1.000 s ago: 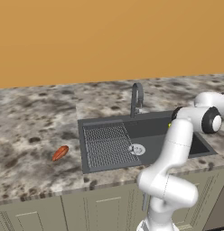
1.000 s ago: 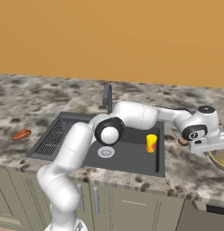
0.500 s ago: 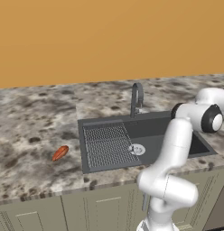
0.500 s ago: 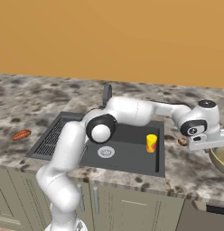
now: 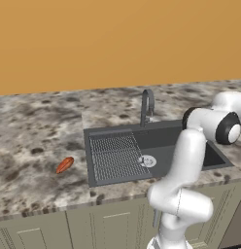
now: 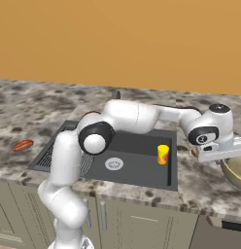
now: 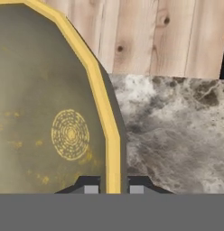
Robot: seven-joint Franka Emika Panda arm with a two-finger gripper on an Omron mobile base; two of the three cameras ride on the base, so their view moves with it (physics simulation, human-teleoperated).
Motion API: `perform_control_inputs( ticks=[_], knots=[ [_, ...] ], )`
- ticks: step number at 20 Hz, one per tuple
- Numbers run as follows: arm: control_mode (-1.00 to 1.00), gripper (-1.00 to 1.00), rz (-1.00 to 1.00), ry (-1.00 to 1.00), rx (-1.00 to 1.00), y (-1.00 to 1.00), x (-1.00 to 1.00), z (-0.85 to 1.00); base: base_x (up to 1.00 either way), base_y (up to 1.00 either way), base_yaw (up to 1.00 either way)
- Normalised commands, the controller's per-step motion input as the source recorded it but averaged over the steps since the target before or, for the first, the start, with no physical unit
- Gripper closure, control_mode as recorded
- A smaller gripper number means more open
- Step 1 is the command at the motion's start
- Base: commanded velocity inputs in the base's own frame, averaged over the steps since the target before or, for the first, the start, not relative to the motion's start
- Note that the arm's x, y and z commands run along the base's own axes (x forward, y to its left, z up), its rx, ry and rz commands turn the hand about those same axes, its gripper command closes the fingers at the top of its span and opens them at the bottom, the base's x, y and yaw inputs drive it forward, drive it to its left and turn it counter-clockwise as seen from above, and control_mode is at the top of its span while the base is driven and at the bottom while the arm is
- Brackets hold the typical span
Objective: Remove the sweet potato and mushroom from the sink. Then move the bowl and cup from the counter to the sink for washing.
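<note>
While the cup (image 6: pixel 163 154) stands inside the sink (image 6: pixel 137 179), the gripper (image 7: pixel 110 188) has its fingers (image 7: pixel 91 187) narrowly apart, clamped on the bowl (image 7: pixel 50 113) rim, right of the sink.

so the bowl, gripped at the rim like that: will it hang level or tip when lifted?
Probably tips: the tool straddles the bowl at one edge of its rim, far from the centre. It looks rigid, so it shouldn't flex. The glossy rim might slip between the pads.
</note>
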Motion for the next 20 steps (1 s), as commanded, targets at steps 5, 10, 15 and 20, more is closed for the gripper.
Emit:
perform_control_inputs(
  ticks=[5,10,15,20],
  knots=[
    [-1.00,1.00,0.11,0.00,-0.03,0.31,-0.34,0.28,0.00,0.00,0.00],
    [-1.00,1.00,0.16,-0.01,-0.06,0.32,-0.33,0.30,0.00,0.00,0.00],
    [-1.00,1.00,0.15,-0.05,-0.09,0.35,-0.31,0.32,0.00,0.00,0.00],
    [-1.00,1.00,0.14,-0.06,-0.10,0.35,-0.30,0.31,0.00,0.00,0.00]
  ],
)
